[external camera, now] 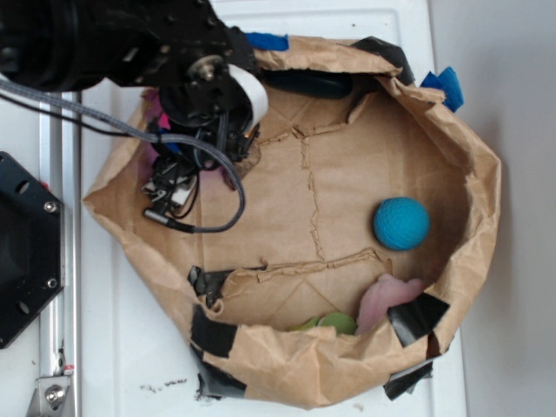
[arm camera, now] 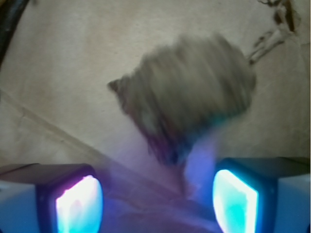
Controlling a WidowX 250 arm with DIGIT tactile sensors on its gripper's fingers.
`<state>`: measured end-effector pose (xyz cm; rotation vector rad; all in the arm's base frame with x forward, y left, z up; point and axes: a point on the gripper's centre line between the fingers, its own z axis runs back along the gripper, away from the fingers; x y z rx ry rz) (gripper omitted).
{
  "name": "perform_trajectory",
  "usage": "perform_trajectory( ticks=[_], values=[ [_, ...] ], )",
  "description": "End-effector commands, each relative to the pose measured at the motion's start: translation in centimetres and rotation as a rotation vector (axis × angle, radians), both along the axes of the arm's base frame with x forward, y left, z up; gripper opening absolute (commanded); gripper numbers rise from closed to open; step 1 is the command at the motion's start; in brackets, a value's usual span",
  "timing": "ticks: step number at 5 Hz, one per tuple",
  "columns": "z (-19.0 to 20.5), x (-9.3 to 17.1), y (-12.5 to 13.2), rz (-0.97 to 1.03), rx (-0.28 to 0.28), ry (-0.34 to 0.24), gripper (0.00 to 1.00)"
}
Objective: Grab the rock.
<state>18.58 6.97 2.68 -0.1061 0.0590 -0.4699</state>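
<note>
From the wrist camera I have the rock [arm camera: 187, 102] right in front of me: a rough grey-brown lump lying on the brown paper floor, blurred, just beyond the gripper [arm camera: 155, 199]. The two lit fingertips [arm camera: 80, 204] stand wide apart with open paper between them, and nothing is clamped. The rock sits slightly to the right of the gap's centre line, so I judge a small correction is needed before I close.

In the exterior view the arm [external camera: 187, 78] hangs over the far left part of the paper bag [external camera: 469, 148], which is spread into a shallow basin, its rolled rim keeping loose things from rolling off. The arm partly hides the rock there. The blue ball [external camera: 401, 223] rests well apart at the right, a pale pink flat piece [external camera: 387, 297] and a green piece [external camera: 334, 323] lie against the near rim, and a dark oblong object [external camera: 313, 84] sits at the far rim. I judge I am at the approach step, lined up but not yet gripping.
</note>
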Motion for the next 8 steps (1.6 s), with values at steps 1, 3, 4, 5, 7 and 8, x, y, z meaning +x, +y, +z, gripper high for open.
perform_trajectory(
  ticks=[1, 3, 4, 5, 7, 8],
  values=[
    [1.0, -0.6, -0.7, 0.032, -0.023, -0.052, 0.00],
    [1.5, -0.1, -1.1, 0.026, -0.033, -0.058, 0.00],
    [1.7, 0.1, -1.2, 0.014, -0.021, -0.039, 0.91],
    [2.4, 0.7, -0.8, 0.042, -0.034, -0.037, 1.00],
    [4.3, 2.1, 0.3, 0.084, -0.063, -0.068, 1.00],
    [4.5, 2.8, 0.3, 0.082, -0.061, -0.077, 1.00]
  ],
)
